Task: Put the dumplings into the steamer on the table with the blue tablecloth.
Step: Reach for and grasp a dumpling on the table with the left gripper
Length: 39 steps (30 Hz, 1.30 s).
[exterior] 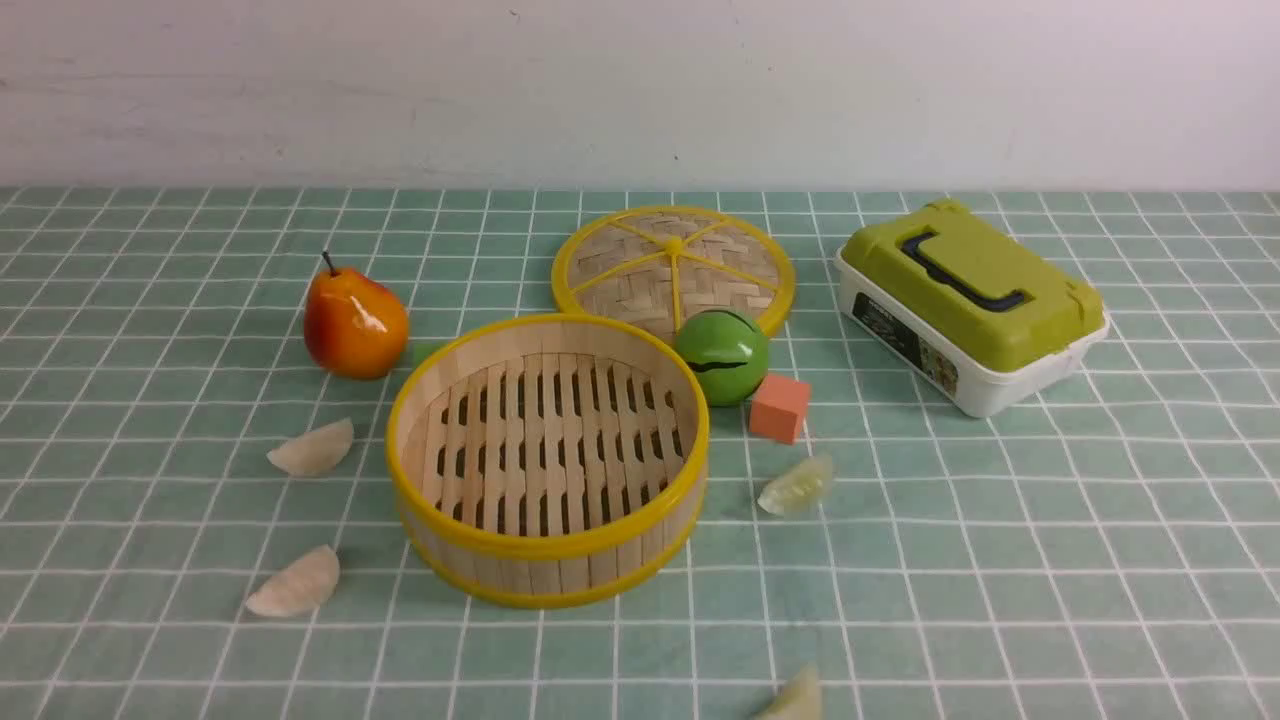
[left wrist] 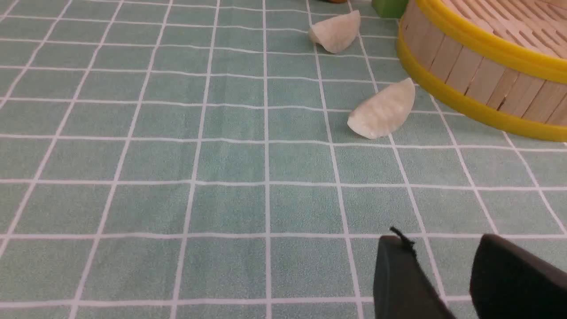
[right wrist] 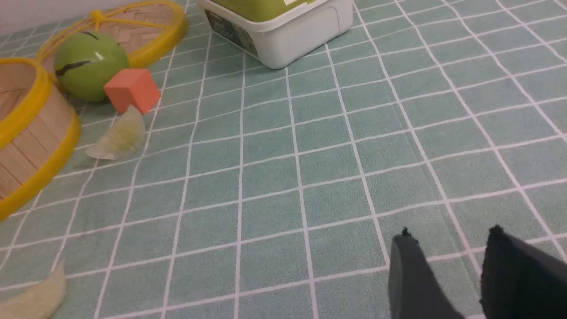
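Note:
The round bamboo steamer (exterior: 547, 455) with yellow rims stands empty on the teal checked tablecloth (exterior: 1000, 560). Two whitish dumplings lie left of it, one farther back (exterior: 312, 448) and one nearer (exterior: 296, 584). A pale green dumpling (exterior: 797, 486) lies to its right, and another (exterior: 792, 697) is cut off at the front edge. In the left wrist view my left gripper (left wrist: 443, 241) is open and empty above bare cloth, short of two dumplings (left wrist: 383, 110) (left wrist: 335, 32) and the steamer (left wrist: 483, 66). My right gripper (right wrist: 449, 232) is open and empty, apart from its dumplings (right wrist: 117, 138) (right wrist: 35, 297). Neither gripper shows in the front view.
A woven yellow-rimmed lid (exterior: 673, 267) lies behind the steamer. A green ball (exterior: 722, 355) and an orange cube (exterior: 779, 407) sit at its back right. An orange pear (exterior: 353, 320) stands back left. A green-lidded white box (exterior: 968, 305) stands at the right.

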Available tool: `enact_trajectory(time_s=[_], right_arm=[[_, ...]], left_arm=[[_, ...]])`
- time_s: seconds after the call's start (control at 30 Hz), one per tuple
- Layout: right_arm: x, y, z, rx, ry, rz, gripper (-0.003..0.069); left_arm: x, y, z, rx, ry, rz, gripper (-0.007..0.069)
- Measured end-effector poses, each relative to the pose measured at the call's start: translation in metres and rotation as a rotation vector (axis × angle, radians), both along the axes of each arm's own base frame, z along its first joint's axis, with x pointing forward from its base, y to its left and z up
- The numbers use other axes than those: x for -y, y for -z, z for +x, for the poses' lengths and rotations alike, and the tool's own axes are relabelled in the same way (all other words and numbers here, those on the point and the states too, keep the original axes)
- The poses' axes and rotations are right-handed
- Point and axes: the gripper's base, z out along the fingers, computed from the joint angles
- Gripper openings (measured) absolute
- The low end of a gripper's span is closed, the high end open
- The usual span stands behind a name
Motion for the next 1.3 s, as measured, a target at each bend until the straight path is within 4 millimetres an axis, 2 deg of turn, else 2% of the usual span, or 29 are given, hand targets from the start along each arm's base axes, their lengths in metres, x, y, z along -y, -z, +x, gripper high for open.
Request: enact_trajectory(time_s=[0.93, 1.3], right_arm=[[0.001, 0.0, 0.0, 0.0, 0.002, -0.026, 0.024], [0.004, -0.006, 0.003, 0.093, 0.009, -0.126, 0.024]], left_arm=[[-0.003, -0.001, 0.001, 0.02, -0.004, 0.069, 0.0238], [-0.001, -0.022, 0.006, 0.268, 0.003, 0.055, 0.0238]])
